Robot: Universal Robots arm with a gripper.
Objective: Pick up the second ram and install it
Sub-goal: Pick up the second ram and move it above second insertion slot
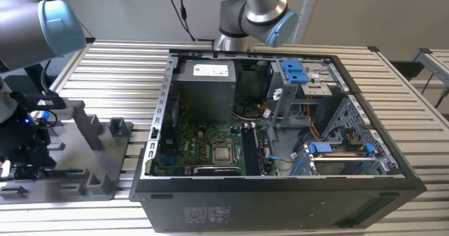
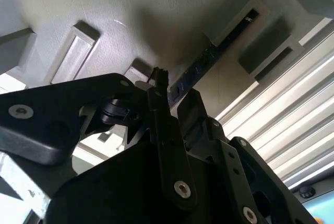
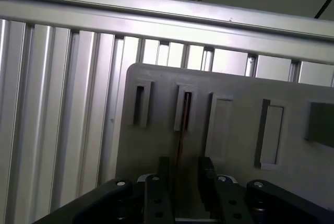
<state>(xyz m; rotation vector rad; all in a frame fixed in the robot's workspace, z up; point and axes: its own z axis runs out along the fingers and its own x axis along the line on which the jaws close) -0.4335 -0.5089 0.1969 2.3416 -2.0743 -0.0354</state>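
Observation:
The second ram (image 3: pixel 181 130) is a thin dark bar seen edge-on, standing in a slot of the grey holder plate (image 3: pixel 235 104). In the first wrist view my gripper (image 3: pixel 182 165) straddles it, one dark finger (image 3: pixel 163 179) on each side with a gap to the board, so it is open. In the second wrist view the ram (image 2: pixel 214 54) runs as a dark strip across the grey holder (image 2: pixel 104 15), just beyond my gripper (image 2: pixel 175 91). In the exterior view my gripper (image 1: pixel 21 160) hangs low over the holder (image 1: pixel 84 181) at the exterior view's left.
The open computer case (image 1: pixel 281 199) lies right of the holder, with its green motherboard (image 1: pixel 203 141) and memory slots (image 1: pixel 253 152) exposed. Blue drive-bay clips (image 1: pixel 295 70) sit at its far side. Grey upright posts (image 1: pixel 88 123) rise from the holder. A second arm (image 1: pixel 253 10) stands behind the case.

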